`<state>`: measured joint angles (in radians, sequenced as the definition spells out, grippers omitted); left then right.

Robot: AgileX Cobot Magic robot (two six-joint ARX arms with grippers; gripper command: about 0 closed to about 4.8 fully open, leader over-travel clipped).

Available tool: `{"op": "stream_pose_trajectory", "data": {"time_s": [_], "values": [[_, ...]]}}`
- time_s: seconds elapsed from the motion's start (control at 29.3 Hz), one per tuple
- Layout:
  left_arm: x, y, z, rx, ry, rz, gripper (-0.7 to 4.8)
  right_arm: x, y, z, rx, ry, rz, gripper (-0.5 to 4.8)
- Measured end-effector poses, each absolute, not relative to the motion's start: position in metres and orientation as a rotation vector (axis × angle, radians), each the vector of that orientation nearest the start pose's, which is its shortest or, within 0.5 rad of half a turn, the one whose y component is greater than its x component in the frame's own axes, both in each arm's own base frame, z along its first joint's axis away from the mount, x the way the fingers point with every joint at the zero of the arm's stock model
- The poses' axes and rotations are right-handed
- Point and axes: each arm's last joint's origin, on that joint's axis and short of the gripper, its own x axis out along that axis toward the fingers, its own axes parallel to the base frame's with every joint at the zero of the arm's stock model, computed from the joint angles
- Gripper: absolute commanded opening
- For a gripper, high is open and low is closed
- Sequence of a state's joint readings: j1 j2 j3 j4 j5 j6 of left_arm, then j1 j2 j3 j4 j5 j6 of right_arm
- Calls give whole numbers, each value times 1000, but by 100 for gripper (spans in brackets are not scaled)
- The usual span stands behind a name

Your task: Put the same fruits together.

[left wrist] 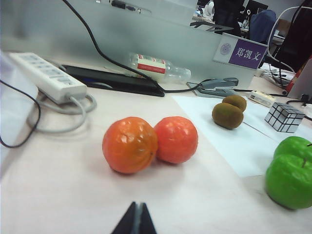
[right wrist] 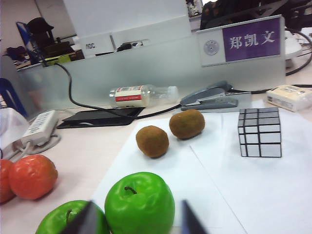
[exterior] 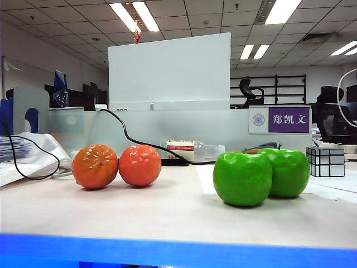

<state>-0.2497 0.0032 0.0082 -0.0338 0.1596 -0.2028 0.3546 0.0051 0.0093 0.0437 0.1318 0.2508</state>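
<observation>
Two orange-red mandarins [exterior: 95,166] [exterior: 140,165] touch each other on the left of the table. On the right, two green apples [exterior: 242,178] [exterior: 287,172] stand side by side. Two brown kiwis [right wrist: 152,141] [right wrist: 186,124] lie close together on white paper [right wrist: 273,190], behind the apples. My left gripper [left wrist: 137,208] is shut and empty, a short way in front of the mandarins [left wrist: 129,145]. The blurred fingers of my right gripper [right wrist: 137,207] stand open, with one apple [right wrist: 139,202] just beyond the gap and the other apple [right wrist: 68,219] beside it. Neither gripper shows in the exterior view.
A silver mirror cube [right wrist: 259,132] stands on the paper at the right. Along the back lie a stapler [right wrist: 209,97], a plastic bottle [right wrist: 141,93], a black pad [left wrist: 112,80] and a low frosted partition with a purple nameplate [right wrist: 251,39]. A power strip [left wrist: 46,75] and cables lie at the left.
</observation>
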Motion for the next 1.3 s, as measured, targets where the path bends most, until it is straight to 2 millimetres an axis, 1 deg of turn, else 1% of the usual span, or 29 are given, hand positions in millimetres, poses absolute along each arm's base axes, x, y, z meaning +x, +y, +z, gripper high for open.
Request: {"op": "stream_pose_trajectory", "data": {"time_s": [0.03,0.14,0.17,0.31,0.41,0.51,0.68,0.99,1.02,1.06,1.09,1.3], "values": [[93,-28,163,-182,65,-402,-5,92,30,171,260,-19,224,209],[93,-28,163,-135,55,-379,-5,92,29,172,264,-35,202,142],[93,-27,163,-123,53,-359,-5,92,29,173,264,-44,201,135],[94,-26,162,-116,52,-316,-5,92,29,177,221,-95,194,135],[94,-26,162,-116,52,-314,-5,92,28,177,201,-98,165,135],[94,-26,162,-115,53,-314,-5,93,27,173,90,-70,118,135],[94,-26,162,-115,60,-314,-5,93,27,173,-12,-74,109,135],[94,-26,161,-115,63,-314,-5,93,27,173,-31,-74,109,134],[94,-26,161,-115,63,-314,-5,93,27,173,-31,-74,109,104],[94,-26,161,-115,63,-314,-5,93,27,173,-31,-74,109,26],[94,-26,161,-115,63,-314,-5,93,27,173,-31,-74,109,-2],[94,-26,161,-115,63,-314,-5,93,25,173,-36,-68,59,-1]]}}
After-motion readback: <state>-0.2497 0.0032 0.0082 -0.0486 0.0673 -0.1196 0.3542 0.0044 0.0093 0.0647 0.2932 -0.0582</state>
